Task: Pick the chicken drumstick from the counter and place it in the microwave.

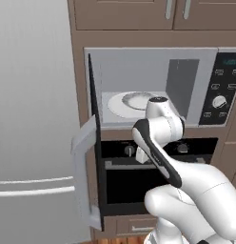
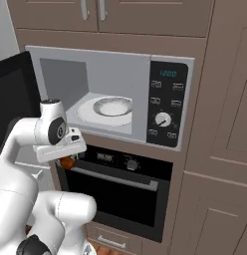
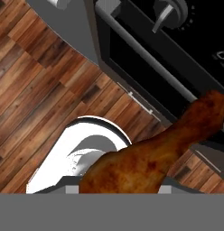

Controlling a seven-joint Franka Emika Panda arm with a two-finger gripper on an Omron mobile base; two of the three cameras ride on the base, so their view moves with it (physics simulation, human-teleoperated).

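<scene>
In the left base view the microwave (image 1: 153, 86) stands open above and ahead of the hand, its white plate (image 1: 132, 104) bare. In the right base view the gripper (image 2: 68, 160) hangs below the cavity sill, clamped on the chicken drumstick (image 2: 68, 162), so it should rise before advancing. The hand view shows the drumstick (image 3: 154, 155) held at its thick end, narrow end jutting toward the oven (image 3: 177, 49), so clear that tip over the sill.

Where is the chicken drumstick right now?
The chicken drumstick is held in the claw, in front of the black oven and just below the open microwave.
</scene>
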